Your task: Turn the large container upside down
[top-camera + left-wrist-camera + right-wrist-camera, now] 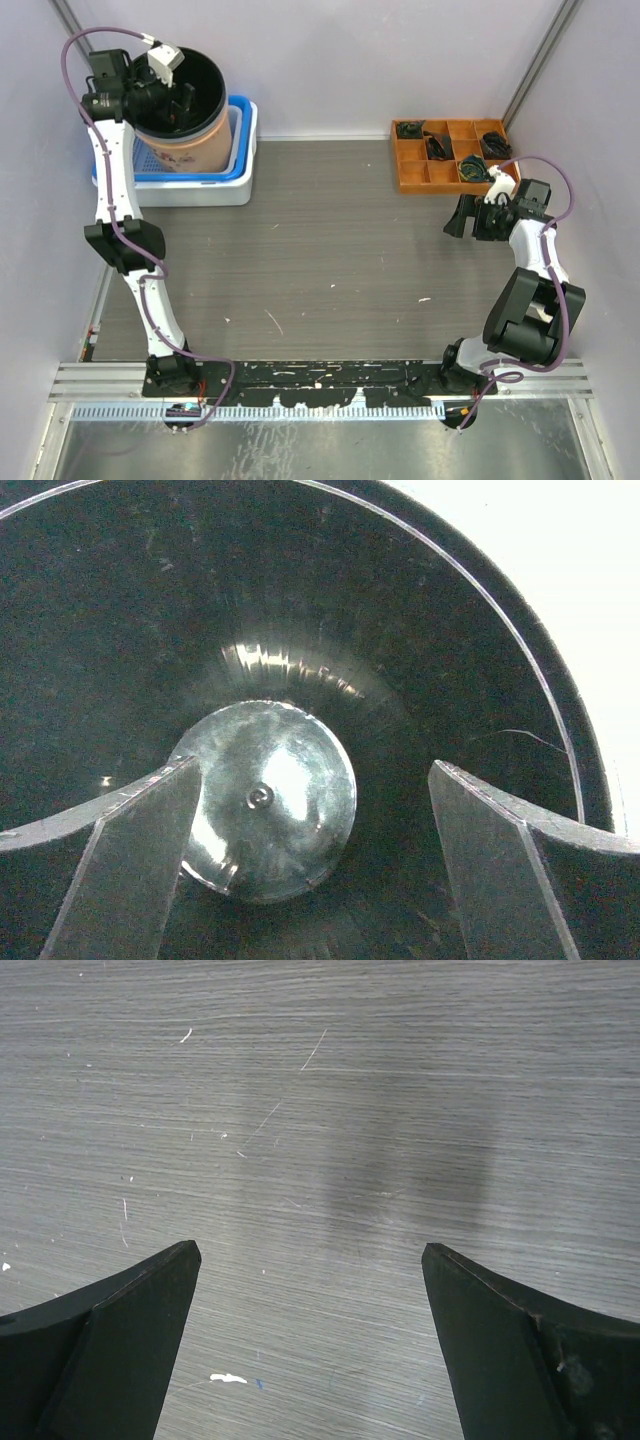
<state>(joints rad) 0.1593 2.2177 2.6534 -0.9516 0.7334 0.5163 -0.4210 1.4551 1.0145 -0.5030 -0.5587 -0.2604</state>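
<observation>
at the far left corner of the worktop (320,260), the large container (205,140) stood upright, mouth up, inside a blue-and-white tub (238,180).
the left pincer (180,100) hung in the container's mouth with its fingers spread wide and nothing between them; its wrist view looked down the black inner wall to a shiny round bottom. the right pincer (462,218) hovered low over bare worktop on the right side, fingers likewise apart and empty, near an orange compartment tray (412,175) holding small dark items.
</observation>
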